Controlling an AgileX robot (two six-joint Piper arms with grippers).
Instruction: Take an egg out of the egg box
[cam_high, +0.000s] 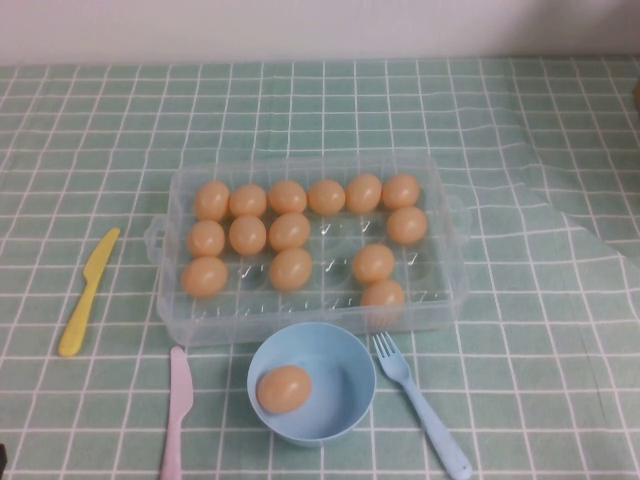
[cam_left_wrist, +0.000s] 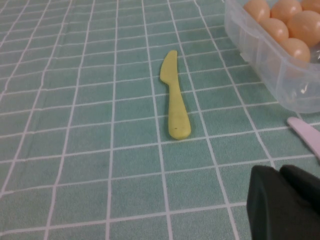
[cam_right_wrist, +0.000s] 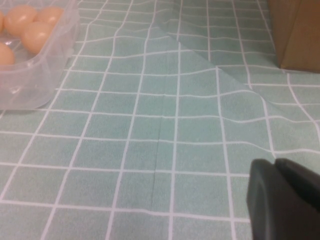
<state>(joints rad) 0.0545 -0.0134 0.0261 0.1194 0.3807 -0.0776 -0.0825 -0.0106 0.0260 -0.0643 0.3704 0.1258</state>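
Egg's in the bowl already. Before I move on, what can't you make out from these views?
- Both arms: outside the high view.
- Left gripper: shut, all but its tip cut off at the left wrist view's corner.
- Right gripper: cut off likewise in the right wrist view, away from the egg box.
- Brown object: cropped by the edge, unidentifiable.
- Pink knife: handle end runs off the high view.

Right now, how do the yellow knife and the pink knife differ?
The yellow knife lies left of the egg box, angled, in full view; the pink knife lies nearer the robot, left of the bowl, almost straight, its end cut off by the high view's edge. Colours differ. Both lie flat on the cloth, untouched; both tools sit apart from them, the left tool shut.
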